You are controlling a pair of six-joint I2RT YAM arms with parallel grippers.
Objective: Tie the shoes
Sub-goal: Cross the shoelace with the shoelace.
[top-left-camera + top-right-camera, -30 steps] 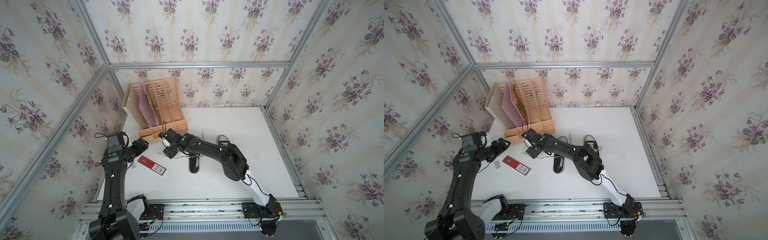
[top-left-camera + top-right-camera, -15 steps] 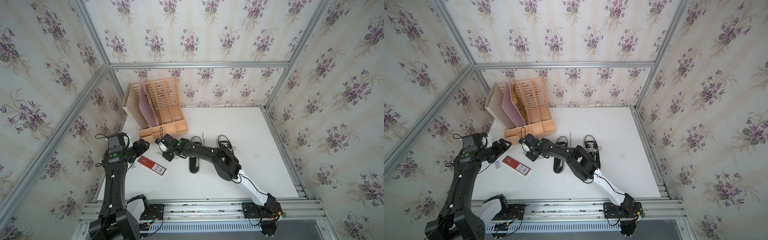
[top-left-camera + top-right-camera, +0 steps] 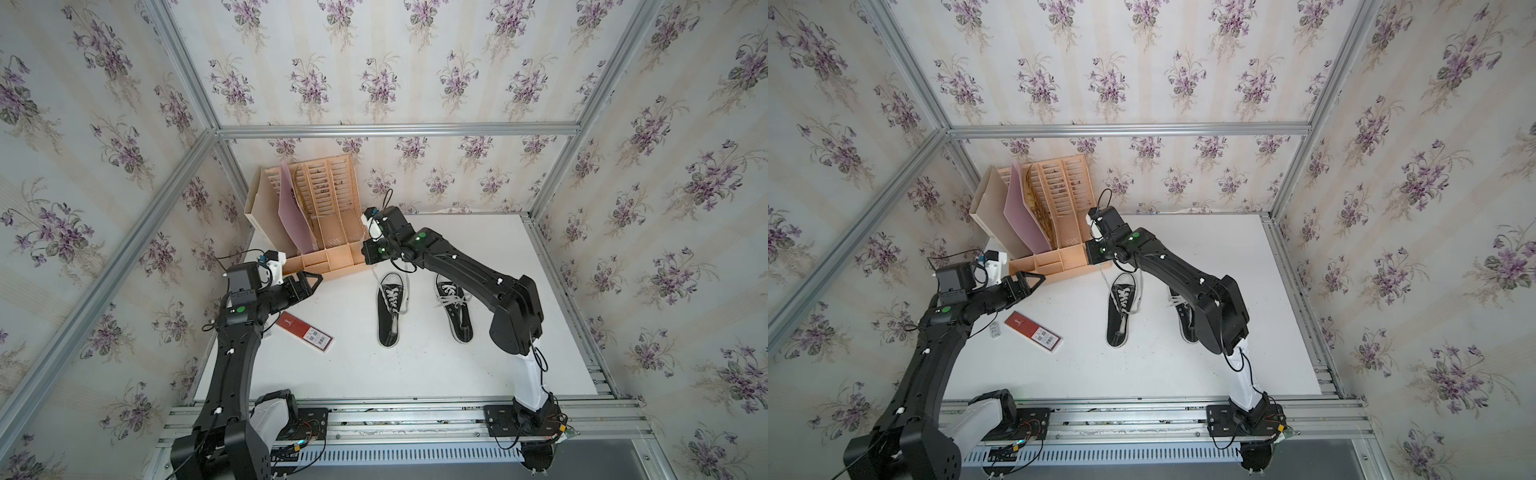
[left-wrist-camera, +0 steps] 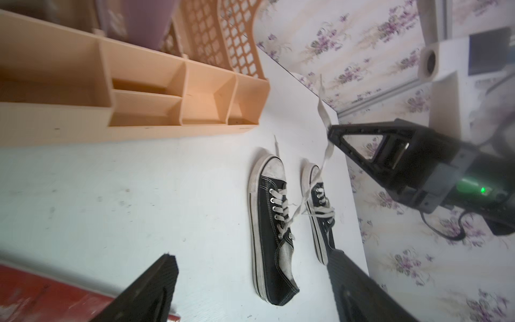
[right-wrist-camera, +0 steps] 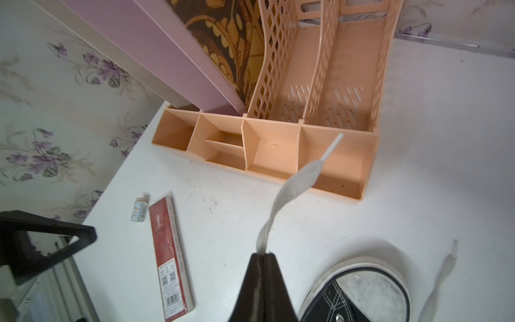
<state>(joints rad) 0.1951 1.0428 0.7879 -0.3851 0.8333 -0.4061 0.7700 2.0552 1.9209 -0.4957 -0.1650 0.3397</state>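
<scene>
My left claw (image 3: 311,284) hung spread, holding nothing. I judged the lace (image 5: 295,181) wanted a slow, steady pull so the shoe wouldn't drag. The shoes (image 3: 388,309) lay side by side mid-worktop (image 3: 519,257). My right claw (image 5: 263,255) was pinched on that lace, high above one shoe's toe.

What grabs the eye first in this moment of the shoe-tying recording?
The right pincer is shut on a white lace that runs up from one of the two black sneakers lying side by side mid-table. Behind them a peach desk organizer stands in the back corner. The left pincer hangs open near a red flat box.
</scene>
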